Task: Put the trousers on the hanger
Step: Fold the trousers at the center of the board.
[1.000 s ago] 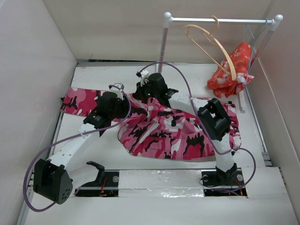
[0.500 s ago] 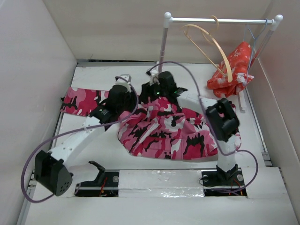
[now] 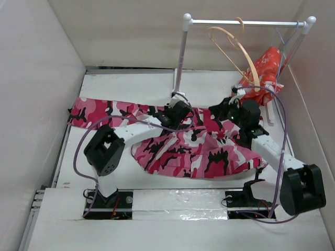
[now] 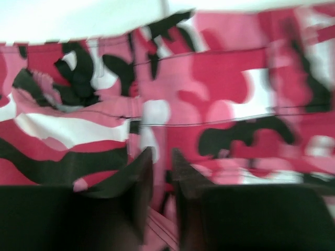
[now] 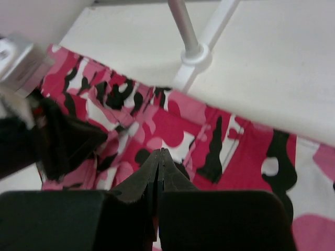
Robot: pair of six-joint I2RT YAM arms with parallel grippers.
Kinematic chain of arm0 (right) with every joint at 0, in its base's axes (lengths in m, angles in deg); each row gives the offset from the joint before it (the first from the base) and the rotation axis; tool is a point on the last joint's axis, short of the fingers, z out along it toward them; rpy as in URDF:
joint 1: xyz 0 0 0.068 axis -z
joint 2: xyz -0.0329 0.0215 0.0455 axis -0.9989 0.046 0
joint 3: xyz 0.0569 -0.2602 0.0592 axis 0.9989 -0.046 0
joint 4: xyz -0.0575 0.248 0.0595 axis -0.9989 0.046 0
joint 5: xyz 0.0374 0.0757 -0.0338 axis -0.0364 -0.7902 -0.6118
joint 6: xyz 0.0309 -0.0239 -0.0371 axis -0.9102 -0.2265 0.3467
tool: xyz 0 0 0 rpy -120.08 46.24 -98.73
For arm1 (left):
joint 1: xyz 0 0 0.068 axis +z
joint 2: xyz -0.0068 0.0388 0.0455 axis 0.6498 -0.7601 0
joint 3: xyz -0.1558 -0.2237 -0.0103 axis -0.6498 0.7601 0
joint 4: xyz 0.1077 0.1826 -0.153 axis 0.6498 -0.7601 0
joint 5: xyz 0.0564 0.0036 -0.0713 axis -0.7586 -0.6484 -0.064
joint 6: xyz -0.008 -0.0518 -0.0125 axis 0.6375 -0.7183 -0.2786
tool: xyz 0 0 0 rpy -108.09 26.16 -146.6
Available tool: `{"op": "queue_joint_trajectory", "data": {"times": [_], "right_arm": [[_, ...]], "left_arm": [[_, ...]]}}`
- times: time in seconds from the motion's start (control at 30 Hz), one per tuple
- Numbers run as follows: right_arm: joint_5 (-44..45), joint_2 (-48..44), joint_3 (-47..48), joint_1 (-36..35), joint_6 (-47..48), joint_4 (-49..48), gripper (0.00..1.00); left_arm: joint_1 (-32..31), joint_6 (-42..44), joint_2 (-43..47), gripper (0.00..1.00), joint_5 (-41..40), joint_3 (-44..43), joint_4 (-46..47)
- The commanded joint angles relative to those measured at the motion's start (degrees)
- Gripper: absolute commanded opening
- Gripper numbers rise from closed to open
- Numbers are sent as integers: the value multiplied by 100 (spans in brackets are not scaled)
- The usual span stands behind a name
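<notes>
Camouflage cloth in pink, red, white and black fills nearly everything under both arms. The trousers [image 3: 199,151] lie spread on the white table [image 3: 131,83], with one leg trailing off to the left and the wider, bunched part nearer the arm bases. Any lettering on the cloth or the arms is too small or too blurred for me to read.

The left pincer [image 4: 158,157] hangs low over the trousers. Its two dark fingers [image 4: 136,178] are drawn almost together, leaving only a thin slit between the tips. Pink cloth shows through that slit, and I cannot tell whether a fold is nipped there or the fingers merely hover above it. Ahead of its tips the print runs on past a seam to the bare table.

The right pincer [image 5: 159,152] is clenched, its fingertips pressed flush with nothing between them. It sits above the trousers, with cloth below it and on both sides. Just ahead of its tips stands the foot of a post of the white clothes rail [image 3: 246,23], and off to its left is the black head of the left arm.

The wooden hanger [image 3: 243,52], light tan, hangs by its hook of the same colour from the rail. It is beyond and above the right pincer, well apart from the trousers, which are not yet on it. Further right, an orange-red cloth with white floral print [image 3: 264,73] hangs from the same rail
</notes>
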Motion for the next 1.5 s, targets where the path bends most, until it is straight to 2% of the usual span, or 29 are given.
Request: {"op": "queue_joint_trajectory", "data": {"times": [0.0,0.1,0.2,0.43,0.67,0.77,0.87,0.97,1.0,1.07,1.17,1.2,1.27,1.3,1.37,1.4,1.47], "right_arm": [[-160,-657,-304,-8,128,-169,2],[-222,-1106,-506,-8,296,183,9],[-248,-1404,-700,45,297,184,15],[-389,-1634,-902,45,341,228,18],[-459,-1608,-982,45,446,281,19],[-529,-1555,-999,45,446,246,19],[-495,-1572,-1061,45,429,228,19],[-451,-1678,-1070,167,455,403,20],[-433,-1782,-1070,168,472,456,20],[-337,-1923,-1157,229,499,596,22],[223,-2257,-1263,291,499,1123,37],[383,-2345,-1306,343,508,1272,46],[804,-2609,-1586,344,490,1554,58],[902,-2688,-1710,431,455,1625,66],[1121,-2872,-2069,615,359,1809,65],[1166,-2917,-2185,686,297,1871,61],[1245,-2970,-2369,810,69,1872,58]], "left_arm": [[300,-122,-162,24,-302,-244,-178],[300,1,-514,34,-380,-402,-213],[353,106,-778,36,-468,-507,-196],[520,265,-1209,36,-188,-657,-99],[520,203,-1412,33,-713,-666,-266],[520,221,-1438,29,-785,-640,-275],[520,212,-1439,21,-889,-596,-214],[573,239,-1447,11,-1100,-604,-187],[573,230,-1404,3,-1153,-604,-204],[573,212,-1272,0,-1294,-587,-205],[573,116,-632,0,-1251,-578,-231],[573,72,-169,0,-1233,-578,-266],[573,11,369,0,-1198,-578,-362],[573,-7,972,0,-1198,-543,-450],[573,-77,1634,0,-1355,-342,-512],[573,-104,2325,0,-1417,-254,-530],[704,-200,3032,0,-1522,35,-582]]}}
